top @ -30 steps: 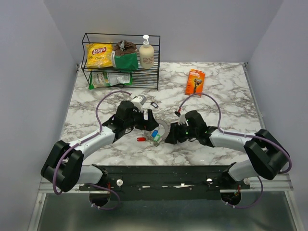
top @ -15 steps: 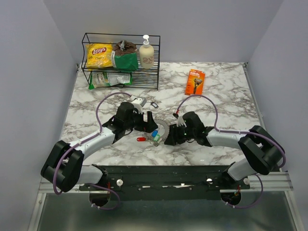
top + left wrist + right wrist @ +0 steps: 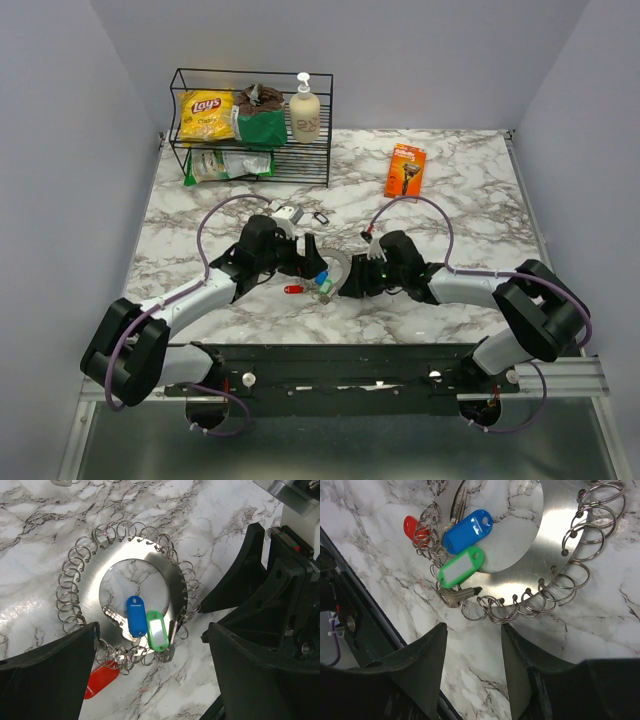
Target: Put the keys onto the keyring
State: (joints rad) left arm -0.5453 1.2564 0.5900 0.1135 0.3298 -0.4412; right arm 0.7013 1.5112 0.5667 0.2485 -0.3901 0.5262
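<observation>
The keyring [image 3: 338, 266] is a flat silvery disc with a hole and many small wire loops round its rim; it lies on the marble between both grippers. It shows in the left wrist view [image 3: 87, 597] and the right wrist view [image 3: 532, 555]. The blue-tagged key [image 3: 136, 616], green-tagged key [image 3: 156, 631] and red-tagged key [image 3: 100, 680] lie at its near edge among the loops. They also show in the right wrist view as blue [image 3: 468, 531], green [image 3: 460, 567] and red [image 3: 411, 526]. My left gripper [image 3: 150, 647] is open, straddling that edge. My right gripper [image 3: 472, 630] is open and empty, one fingertip [image 3: 512, 640] beside the loops.
A wire rack [image 3: 250, 125] with a chips bag, a green bag and a soap bottle stands at the back left. An orange box [image 3: 405, 170] lies at the back right. A small dark tag [image 3: 321, 216] lies behind the left gripper.
My right gripper has moved a little left, closer to the keyring's edge. My left gripper has shifted slightly forward over the ring. The keys and ring have not moved.
</observation>
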